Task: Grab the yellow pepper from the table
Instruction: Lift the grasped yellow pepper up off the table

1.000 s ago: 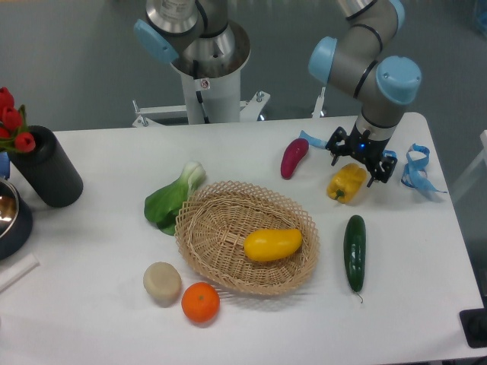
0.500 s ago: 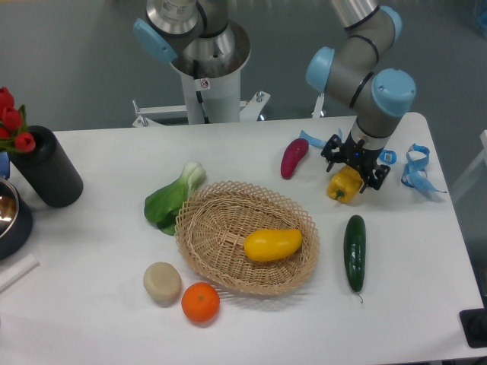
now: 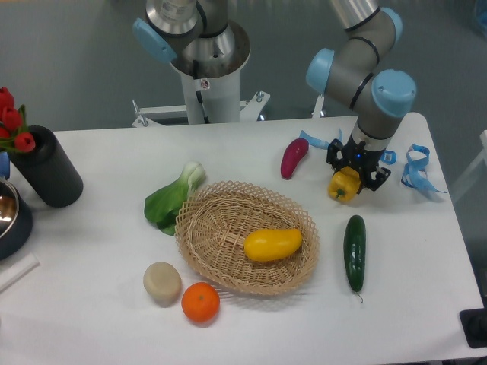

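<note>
On the far left of the white tabletop (image 3: 91, 319) we see a dark cylinder (image 3: 47, 167) holding red tulips (image 3: 11, 122). Next come a bok choy (image 3: 173, 195), a pale round item (image 3: 162, 282) and an orange (image 3: 200, 301). The wicker basket (image 3: 228, 228) holds a smooth oblong yellow fruit (image 3: 272, 244). At the basket's one o'clock lies a purple vegetable (image 3: 294, 157). Right of it sits the yellow pepper (image 3: 342, 186), small, lobed, glossy yellow-orange, resting on the tabletop. Our hand (image 3: 357, 172) sits over its top with the black fingers closed against its sides. At the pepper's six o'clock lies a dark green cucumber (image 3: 354, 252). A blue ribbon (image 3: 417, 170) is farthest right.
</note>
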